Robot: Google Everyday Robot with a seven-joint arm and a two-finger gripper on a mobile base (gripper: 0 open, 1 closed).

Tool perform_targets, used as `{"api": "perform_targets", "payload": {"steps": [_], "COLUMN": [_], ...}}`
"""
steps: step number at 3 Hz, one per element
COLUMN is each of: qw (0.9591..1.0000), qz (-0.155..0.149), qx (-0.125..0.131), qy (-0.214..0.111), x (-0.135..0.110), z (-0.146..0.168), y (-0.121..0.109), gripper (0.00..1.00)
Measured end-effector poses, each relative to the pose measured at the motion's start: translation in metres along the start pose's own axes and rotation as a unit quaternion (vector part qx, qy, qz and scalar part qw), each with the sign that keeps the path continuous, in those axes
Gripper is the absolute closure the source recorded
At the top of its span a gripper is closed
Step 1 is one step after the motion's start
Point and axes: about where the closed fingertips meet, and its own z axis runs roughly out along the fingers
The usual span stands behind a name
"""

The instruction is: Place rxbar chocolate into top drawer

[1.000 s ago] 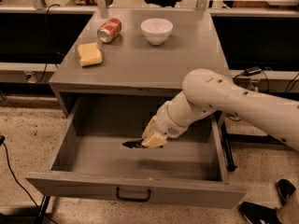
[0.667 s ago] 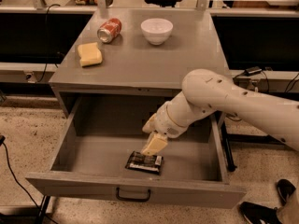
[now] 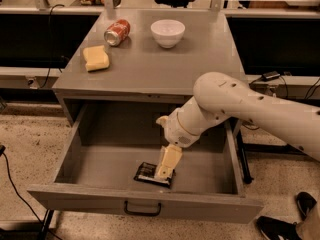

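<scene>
gripper (image 3: 164,172) lower centre, down inside open top drawer (image 3: 90,198) | rxbar chocolate (image 3: 145,171) flat on drawer floor near front, under gripper tip | claw state: open

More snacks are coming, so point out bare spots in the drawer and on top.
In the top drawer, the floor left of the rxbar chocolate is bare. The middle is crowded: the gripper hangs over the bar. On the cabinet top, the front right is bare, right of the yellow sponge, before the white bowl.
</scene>
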Motion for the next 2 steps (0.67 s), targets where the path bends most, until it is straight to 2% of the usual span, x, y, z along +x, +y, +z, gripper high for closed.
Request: {"api": "perform_targets", "payload": {"steps": [1, 2], "qw": [0.999, 0.9984], "qz": [-0.042, -0.053], "qx": [-0.001, -0.001], "qy": [0.017, 0.021], "x": [-0.0075, -0.0096], "z": [-0.017, -0.0211], "y": [0.0106, 0.013], "gripper": [0.0, 0.0]}}
